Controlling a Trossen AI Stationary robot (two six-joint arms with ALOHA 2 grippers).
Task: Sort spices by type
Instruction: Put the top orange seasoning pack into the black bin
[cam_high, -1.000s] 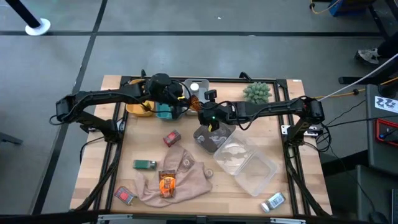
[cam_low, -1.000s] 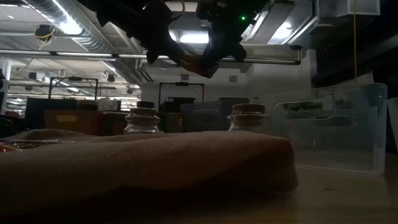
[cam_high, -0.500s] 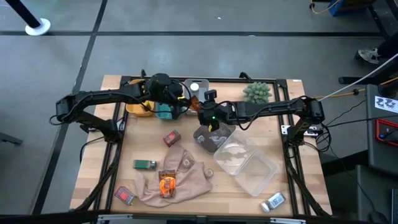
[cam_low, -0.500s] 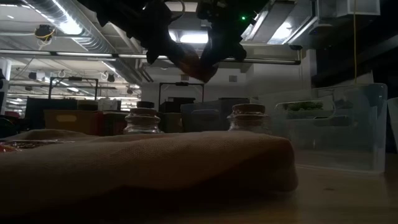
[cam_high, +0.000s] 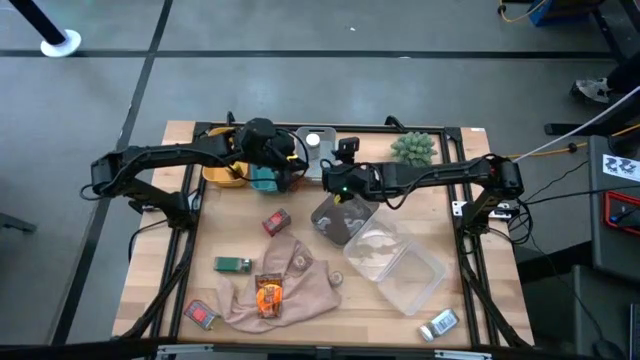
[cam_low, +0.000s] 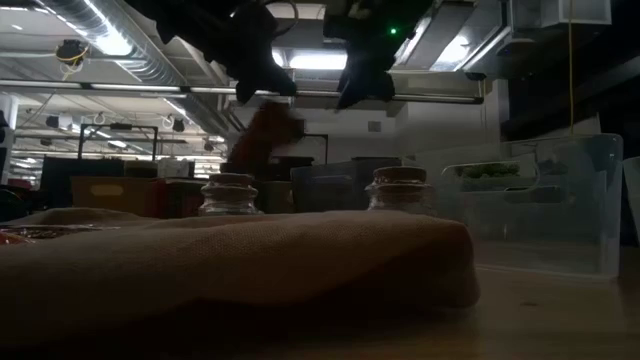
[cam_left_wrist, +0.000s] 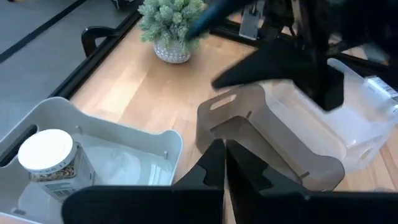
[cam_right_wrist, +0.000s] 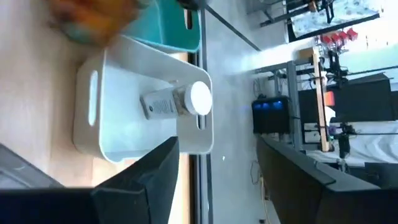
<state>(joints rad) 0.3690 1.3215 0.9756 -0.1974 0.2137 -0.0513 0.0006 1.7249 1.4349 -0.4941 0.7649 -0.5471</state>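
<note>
From above, the table (cam_high: 190, 225) is seen with a white bin (cam_high: 318, 146) at its far edge, which serves as the landmark. A white-capped jar (cam_high: 313, 141) lies inside that bin. The left gripper (cam_high: 292, 160) is held just left of the bin, over a teal bin (cam_high: 266, 180), beyond which a yellow bin (cam_high: 222, 175) sits. The right gripper (cam_high: 340, 168) hovers just right of the bin, above a grey bin (cam_high: 336, 220). A clear tub (cam_high: 400, 268) lies further out on that side, and a green spiky plant ball (cam_high: 413, 148) stands to the bin's right along the far edge. Nearer the front, a red packet (cam_high: 276, 221), a small green box (cam_high: 234, 264), an orange sachet (cam_high: 268, 295) on a beige cloth (cam_high: 300, 280), a second red packet (cam_high: 202, 315) and a small white-capped jar are scattered.

In the low view, both grippers hang dark overhead; a blurred orange-brown shape (cam_low: 262, 140) is caught in mid-air below them, and two glass jars (cam_low: 229, 193) stand behind the cloth.

In the left wrist view, the left fingers (cam_left_wrist: 214, 165) are pressed together, holding nothing; the jar lies in the white bin alongside.

In the right wrist view, the right fingers (cam_right_wrist: 149, 171) are spread wide and empty, the white bin and its jar lying ahead, with an orange blur (cam_right_wrist: 93, 15) beside the teal bin.
</note>
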